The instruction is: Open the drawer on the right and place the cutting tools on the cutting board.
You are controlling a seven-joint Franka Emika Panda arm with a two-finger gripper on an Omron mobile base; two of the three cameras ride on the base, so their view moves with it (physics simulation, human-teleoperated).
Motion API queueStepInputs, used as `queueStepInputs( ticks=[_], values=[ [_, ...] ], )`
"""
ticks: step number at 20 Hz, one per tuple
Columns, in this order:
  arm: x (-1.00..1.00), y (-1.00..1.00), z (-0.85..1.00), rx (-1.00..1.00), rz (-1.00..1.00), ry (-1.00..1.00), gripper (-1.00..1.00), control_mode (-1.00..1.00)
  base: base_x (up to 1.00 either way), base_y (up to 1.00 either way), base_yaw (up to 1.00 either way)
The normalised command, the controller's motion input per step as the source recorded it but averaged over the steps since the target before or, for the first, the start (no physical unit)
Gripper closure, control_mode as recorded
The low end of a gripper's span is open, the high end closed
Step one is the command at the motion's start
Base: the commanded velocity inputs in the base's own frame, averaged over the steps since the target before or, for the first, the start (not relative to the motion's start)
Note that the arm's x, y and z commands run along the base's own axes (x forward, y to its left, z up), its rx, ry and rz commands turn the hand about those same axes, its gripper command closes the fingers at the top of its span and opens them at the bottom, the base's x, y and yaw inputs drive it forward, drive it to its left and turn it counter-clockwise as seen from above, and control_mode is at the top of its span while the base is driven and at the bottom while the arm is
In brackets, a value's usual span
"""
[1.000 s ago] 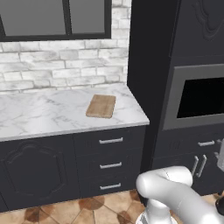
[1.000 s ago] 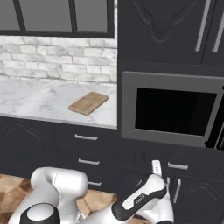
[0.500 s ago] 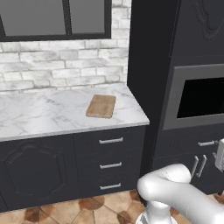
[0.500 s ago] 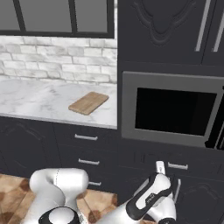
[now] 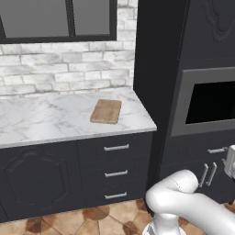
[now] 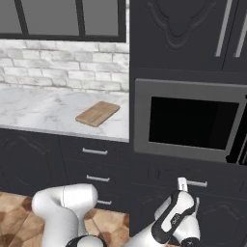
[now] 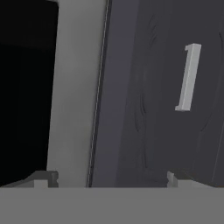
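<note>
Left base view: the cutting board (image 5: 106,111) lies on the marble bench (image 5: 41,121), left of the oven (image 5: 212,102). Right base view: the drawer (image 6: 190,181) is under the oven. Hand view: the end effector (image 7: 111,178), released, faces a silver handle (image 7: 188,78).

A white marble countertop with grey veining (image 5: 46,121) spans the left half of the left base view, above dark cabinets. A small rectangular light-brown wooden cutting board (image 5: 106,111) lies flat on it, near its right end.
</note>
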Motion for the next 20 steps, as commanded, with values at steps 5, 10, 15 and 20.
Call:
queueStepInputs(
  ticks=[5, 10, 15, 20],
  values=[
    [0.29, -0.17, -0.17, 0.0, 0.0, 0.0, -1.0, -1.0, 0.0, 0.0, 0.0],
    [0.26, -0.13, -0.21, 0.0, 0.0, 0.0, -1.0, -1.0, 0.0, 0.0, 0.0],
    [0.24, -0.14, -0.29, 0.0, 0.0, 0.0, -1.0, -1.0, 0.0, 0.0, 0.0],
    [0.31, -0.13, -0.22, 0.0, 0.0, 0.0, -1.0, -1.0, 0.0, 0.0, 0.0]
  ],
)
